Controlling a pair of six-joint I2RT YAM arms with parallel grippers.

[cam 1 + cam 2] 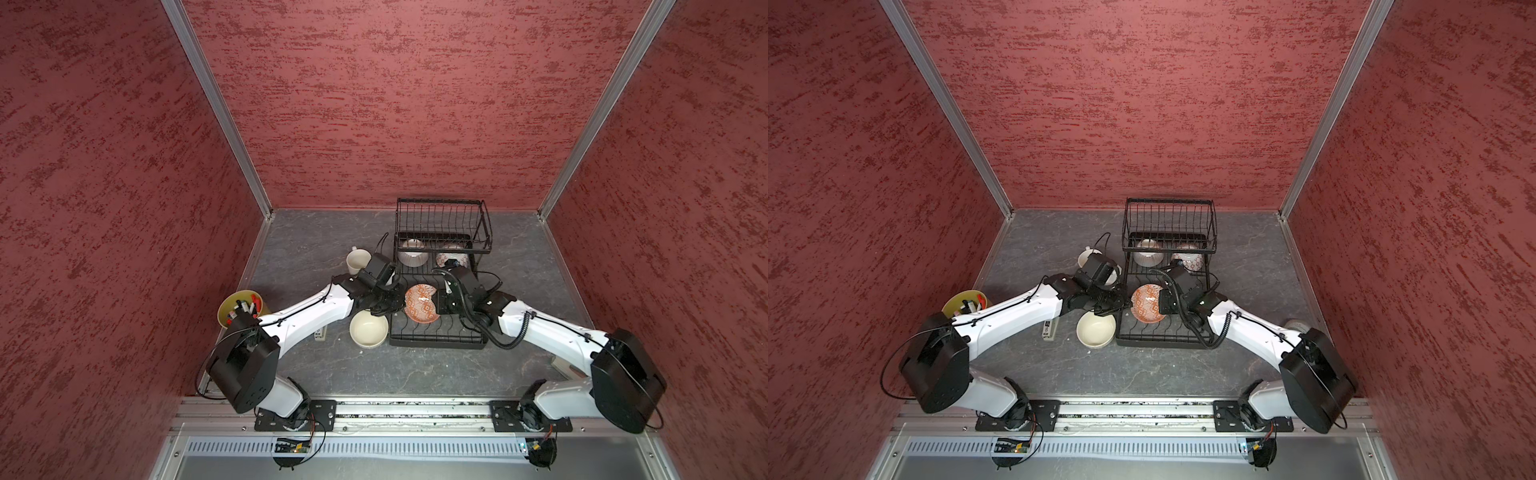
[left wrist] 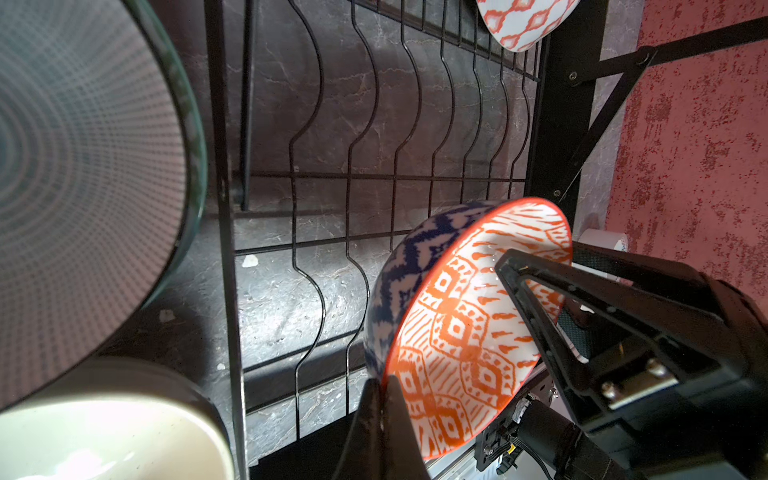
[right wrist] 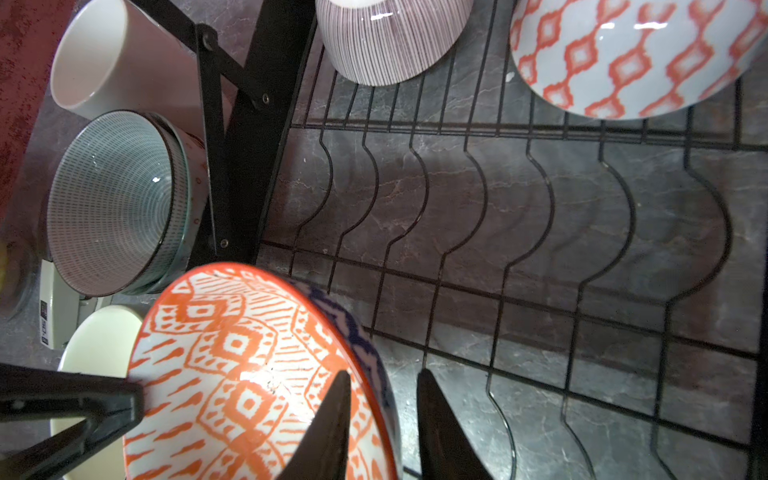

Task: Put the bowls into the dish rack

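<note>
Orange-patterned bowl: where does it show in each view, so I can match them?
Both top views: orange-patterned bowl at centre, over the lower tier of the dish rack.
Left wrist: close up, tilted on edge.
Right wrist: close up, inside facing the camera.
Shared landmark: the rack's wavy dividers.

The left arm and right arm have glossy white shells, boxy black joints and thin black cables. The left end effector and right end effector are black and tapered.

One dish rack, one mug, one pot of markers, six bowls, two nested.
</note>
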